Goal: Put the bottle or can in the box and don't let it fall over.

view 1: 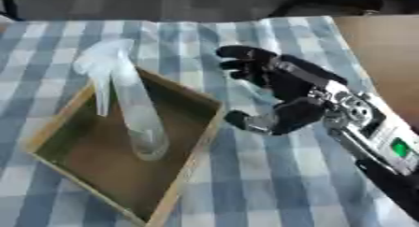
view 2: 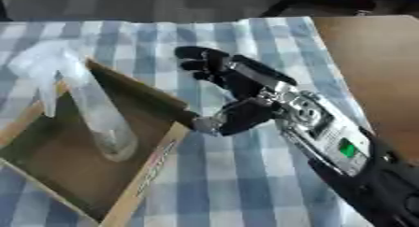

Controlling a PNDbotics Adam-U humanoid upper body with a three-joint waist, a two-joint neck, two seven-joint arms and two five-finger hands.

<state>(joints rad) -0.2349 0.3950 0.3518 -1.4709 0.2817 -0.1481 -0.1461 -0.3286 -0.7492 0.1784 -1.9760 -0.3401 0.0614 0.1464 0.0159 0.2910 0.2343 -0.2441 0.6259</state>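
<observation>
A clear spray bottle [view 1: 135,109] with a white trigger head [view 1: 102,62] stands inside the shallow wooden box [view 1: 192,163], leaning towards the upper left. Its base rests on the box floor. My right hand [view 1: 278,93] hovers just right of the box, open, fingers spread and pointing left, thumb low near the box's right wall. It is apart from the bottle and holds nothing. My left hand shows in neither view.
The box lies on a blue and white checked cloth [view 1: 270,184]. A bare brown tabletop [view 2: 376,72] shows past the cloth's right edge. Dark furniture legs stand beyond the far edge.
</observation>
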